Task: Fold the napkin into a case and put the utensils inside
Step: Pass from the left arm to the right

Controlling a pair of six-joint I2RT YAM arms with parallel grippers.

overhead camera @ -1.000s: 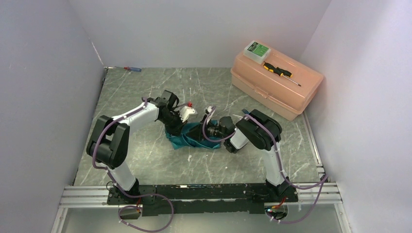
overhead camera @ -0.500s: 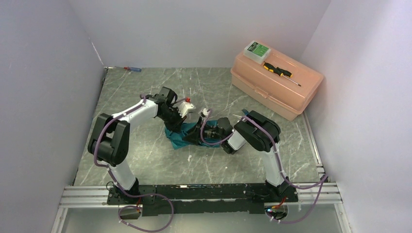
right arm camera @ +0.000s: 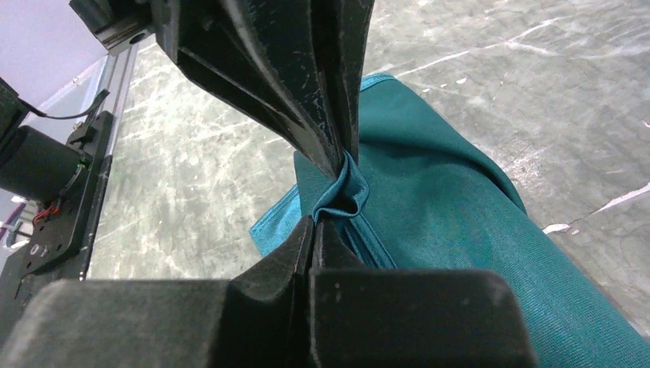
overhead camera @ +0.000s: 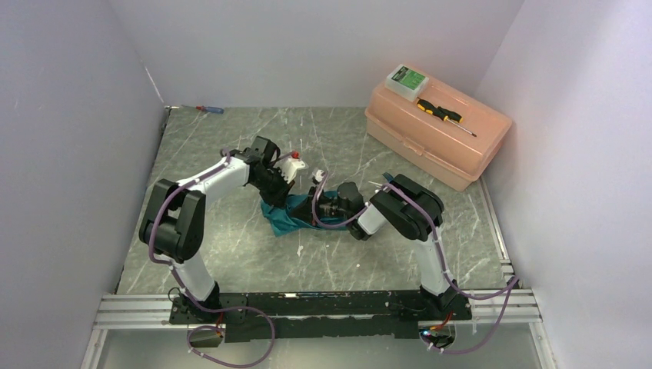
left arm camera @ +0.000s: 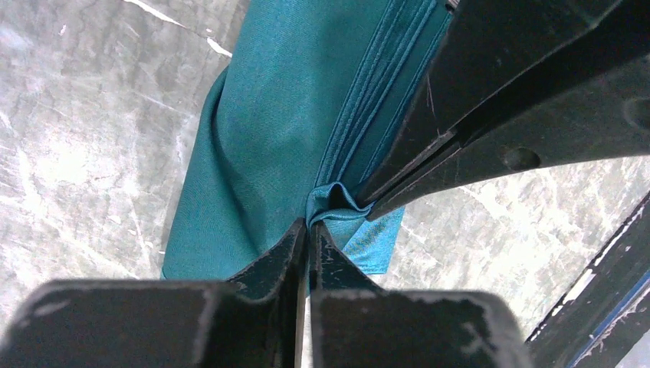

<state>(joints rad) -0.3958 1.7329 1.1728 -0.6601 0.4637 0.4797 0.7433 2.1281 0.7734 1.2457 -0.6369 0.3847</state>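
Observation:
The teal napkin (overhead camera: pixel 281 217) lies bunched on the marble table between the two arms. My left gripper (overhead camera: pixel 295 201) reaches down onto its left end. In the left wrist view its fingertips (left arm camera: pixel 309 227) are pressed nearly together on a small fold of the napkin (left arm camera: pixel 268 130). My right gripper (overhead camera: pixel 309 206) comes in from the right and meets it tip to tip. In the right wrist view its jaws (right arm camera: pixel 315 219) are shut on the same puckered fold of the napkin (right arm camera: pixel 429 192), with the left fingers (right arm camera: pixel 326 115) just above. The utensils are partly hidden by the right arm.
A peach toolbox (overhead camera: pixel 461 150) stands at the back right, with a yellow-and-black screwdriver (overhead camera: pixel 440 114) and a small green-labelled box (overhead camera: pixel 406 78) on its lid. A red-and-blue screwdriver (overhead camera: pixel 209 109) lies in the back left corner. Walls close in three sides.
My right gripper slid left along the napkin up to the left gripper and closed on the fold. The left arm drew slightly back and left.

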